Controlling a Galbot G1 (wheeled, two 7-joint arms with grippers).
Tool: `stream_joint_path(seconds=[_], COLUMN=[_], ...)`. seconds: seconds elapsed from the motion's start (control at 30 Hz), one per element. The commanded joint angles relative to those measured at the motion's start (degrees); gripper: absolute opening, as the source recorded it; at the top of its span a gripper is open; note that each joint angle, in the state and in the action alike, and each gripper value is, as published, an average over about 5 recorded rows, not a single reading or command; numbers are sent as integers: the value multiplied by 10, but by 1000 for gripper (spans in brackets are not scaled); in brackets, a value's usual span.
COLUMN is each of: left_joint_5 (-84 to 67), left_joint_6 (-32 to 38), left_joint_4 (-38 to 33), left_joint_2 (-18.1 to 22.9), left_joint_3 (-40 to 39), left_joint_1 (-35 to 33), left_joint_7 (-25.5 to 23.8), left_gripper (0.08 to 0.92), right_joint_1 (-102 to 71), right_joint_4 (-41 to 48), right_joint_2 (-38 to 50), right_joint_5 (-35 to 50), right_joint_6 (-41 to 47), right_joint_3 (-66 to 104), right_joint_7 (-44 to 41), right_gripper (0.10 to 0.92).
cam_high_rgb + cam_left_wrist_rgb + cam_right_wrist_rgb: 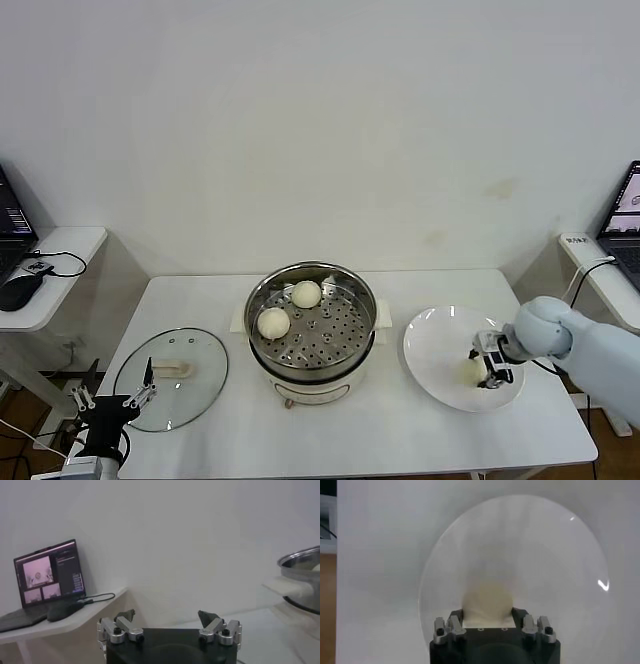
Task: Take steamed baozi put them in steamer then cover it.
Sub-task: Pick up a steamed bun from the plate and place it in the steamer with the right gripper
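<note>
A: Item 1, steamer?
B: Mid table; 2 baozi on perforated tray; cover flat on table, robot's left of it.
A: Right end effector?
B: Over white plate; fingers closed round 1 baozi.
A: Left end effector?
B: Parked off table edge nr cover; fingers apart, holding nothing.

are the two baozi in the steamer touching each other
Apart. The head view shows perforated tray between the one baozi and the other baozi in the steamer.
</note>
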State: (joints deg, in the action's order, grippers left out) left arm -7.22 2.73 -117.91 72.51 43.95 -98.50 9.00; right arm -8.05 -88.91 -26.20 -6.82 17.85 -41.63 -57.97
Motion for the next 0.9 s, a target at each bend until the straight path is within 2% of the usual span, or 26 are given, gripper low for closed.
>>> stream_joint_path(seconds=[0.03, 0.2, 0.43, 0.6, 0.9], left_joint_5=[-1, -2, -5, -6, -8], left_joint_6=[-2, -2, -2, 0, 0], left_joint_4=[-4, -7, -11, -12, -17], left_joint_2=[-3, -6, -10, -6, 0], left_joint_3=[-2, -4, 0, 5, 17], left_joint_1=[3, 5, 4, 0, -4], left_joint_7=[0, -1, -1, 0, 0], left_gripper=[823, 823, 823, 823, 823], right_joint_1=[163, 314, 482, 489, 439], right_joint_4=[-33, -33, -22, -26, -9], right_joint_2=[23, 1, -114, -204, -316], right_joint_5=[70, 129, 192, 225, 226], right_joint_6=[1, 7, 17, 8, -86], right_joint_3=[-47, -114, -229, -252, -300], right_joint_7=[-20, -26, 5, 30, 43], right_gripper=[611, 613, 619, 619, 619])
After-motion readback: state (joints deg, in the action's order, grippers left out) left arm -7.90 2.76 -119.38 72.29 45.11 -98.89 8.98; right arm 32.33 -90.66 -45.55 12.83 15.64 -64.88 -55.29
